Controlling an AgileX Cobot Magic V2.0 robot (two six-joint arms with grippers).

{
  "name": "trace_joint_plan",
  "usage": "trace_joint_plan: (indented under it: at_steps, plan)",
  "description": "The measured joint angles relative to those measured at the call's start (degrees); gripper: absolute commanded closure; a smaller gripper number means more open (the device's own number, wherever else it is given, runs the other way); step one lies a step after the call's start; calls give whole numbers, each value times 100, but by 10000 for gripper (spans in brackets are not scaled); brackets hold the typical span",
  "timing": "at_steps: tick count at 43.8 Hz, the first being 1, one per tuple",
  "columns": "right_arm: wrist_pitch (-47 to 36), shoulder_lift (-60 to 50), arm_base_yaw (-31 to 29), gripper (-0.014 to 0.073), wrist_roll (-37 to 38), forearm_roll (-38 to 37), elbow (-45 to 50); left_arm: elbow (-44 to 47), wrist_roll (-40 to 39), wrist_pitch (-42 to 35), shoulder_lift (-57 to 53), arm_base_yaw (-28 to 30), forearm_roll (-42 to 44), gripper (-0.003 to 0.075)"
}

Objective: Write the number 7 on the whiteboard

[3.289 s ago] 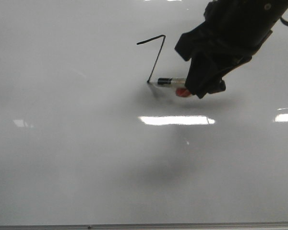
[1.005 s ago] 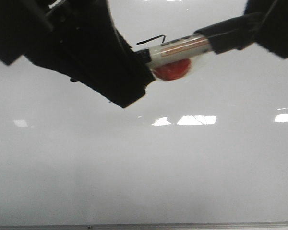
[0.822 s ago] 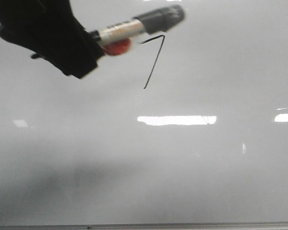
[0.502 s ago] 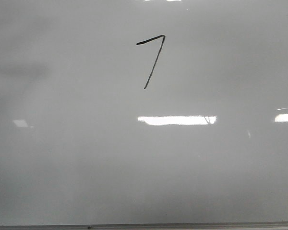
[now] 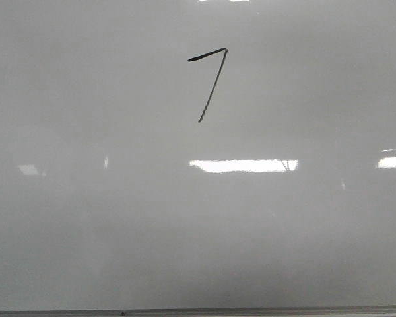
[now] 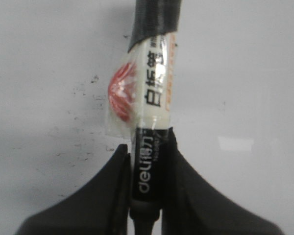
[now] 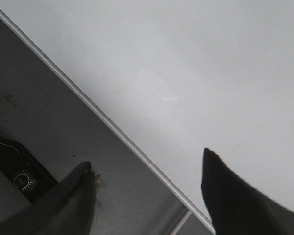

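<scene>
The whiteboard [image 5: 198,218] fills the front view, glossy pale grey with a thin metal bottom edge. The number 7 [image 5: 211,82] is drawn on it in thin black line, upper middle. Neither gripper shows in the front view. In the left wrist view my left gripper [image 6: 148,152] is shut on a black and white marker [image 6: 154,98] with a red patch taped to its side, its black cap pointing away from the fingers. In the right wrist view my right gripper [image 7: 147,164] is open and empty, straddling the whiteboard's metal edge [image 7: 112,129].
Bright rectangular light reflections [image 5: 243,165] lie across the board's middle. In the right wrist view a dark grey surface [image 7: 44,117] lies beside the board, with a black device [image 7: 19,178] near one finger. Small dark specks [image 6: 85,90] mark the surface under the left gripper.
The right gripper passed the marker to the left one over the 7. The left arm then carried the marker off to the left, out of the front view. The 7 now shows whole.
</scene>
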Motion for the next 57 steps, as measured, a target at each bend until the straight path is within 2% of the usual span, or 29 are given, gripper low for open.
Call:
trace_joint_plan:
  at_steps: [7,11,22,26,35,44,57]
  plan:
    - [0,0,0,103,0,0,0,0,0,-594,639,27,-142,679]
    - [0,0,0,103,0,0,0,0,0,-787,921,27,-151,643]
    - [0,0,0,103,0,0,0,0,0,-912,1311,27,-154,390]
    - [0,0,0,103,0,0,0,0,0,-912,1363,27,-154,339]
    - [0,0,0,103,0,0,0,-26,0,-892,1372,27,-154,332]
    - [117,-150,0,103,110,-27,0,-283,0,-284,1176,27,-16,332]
    - [540,-960,0,103,1617,-447,0,-613,0,1104,4,-27,273,332]
